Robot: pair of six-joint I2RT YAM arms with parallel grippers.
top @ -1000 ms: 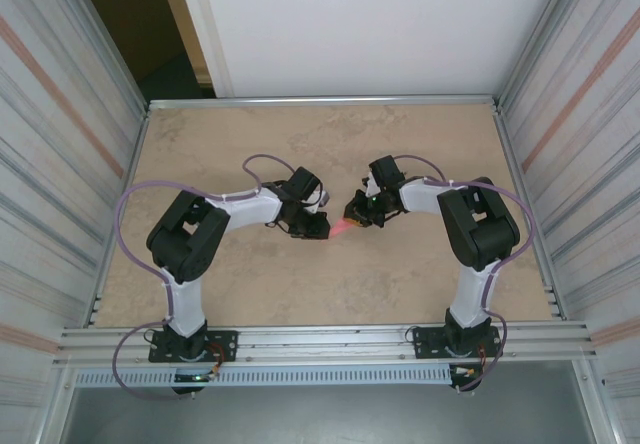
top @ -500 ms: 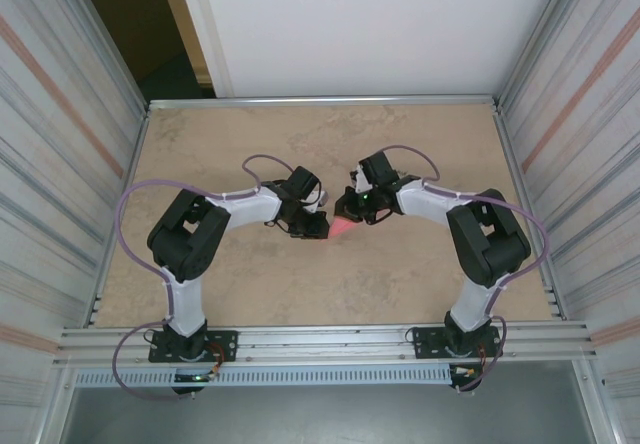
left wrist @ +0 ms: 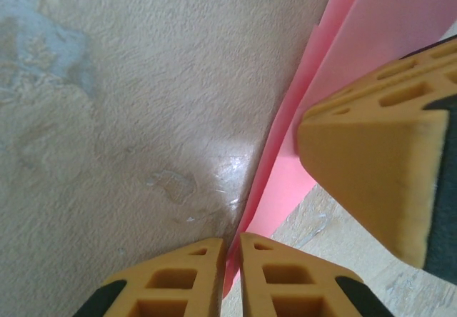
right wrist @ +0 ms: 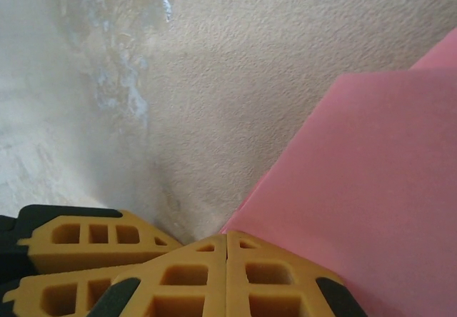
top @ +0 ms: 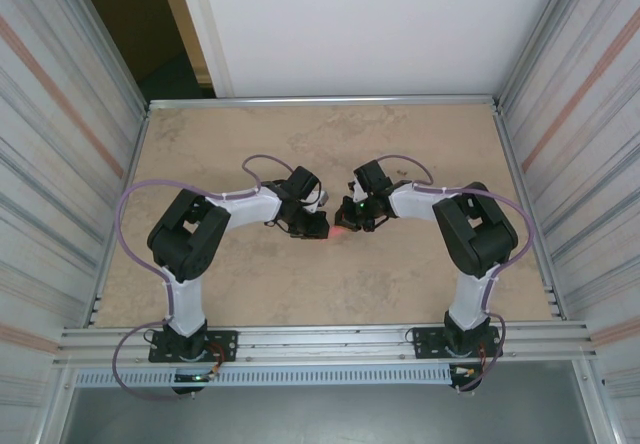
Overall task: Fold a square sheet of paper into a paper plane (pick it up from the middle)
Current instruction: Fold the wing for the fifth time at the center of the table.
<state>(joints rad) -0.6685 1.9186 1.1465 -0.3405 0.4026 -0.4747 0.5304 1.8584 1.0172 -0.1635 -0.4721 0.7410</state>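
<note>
Paper (right wrist: 357, 188) in left claw (left wrist: 232, 242), right claw (right wrist: 226, 238)

Overhead view; downward wrist close-ups sharing paper (left wrist: 400, 17)

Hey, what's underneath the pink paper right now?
Beige table shows around the pink paper; the patch directly beneath the sheet is covered, so nothing there can be seen.

A beige, mottled table (top: 200, 144) seen from above, with a metal rail (top: 330, 339) along its near edge. Ribbed grey walls (top: 60, 144) stand at both sides, a white panel (top: 370, 24) behind, a dark opening (top: 130, 24) at back left.
</note>
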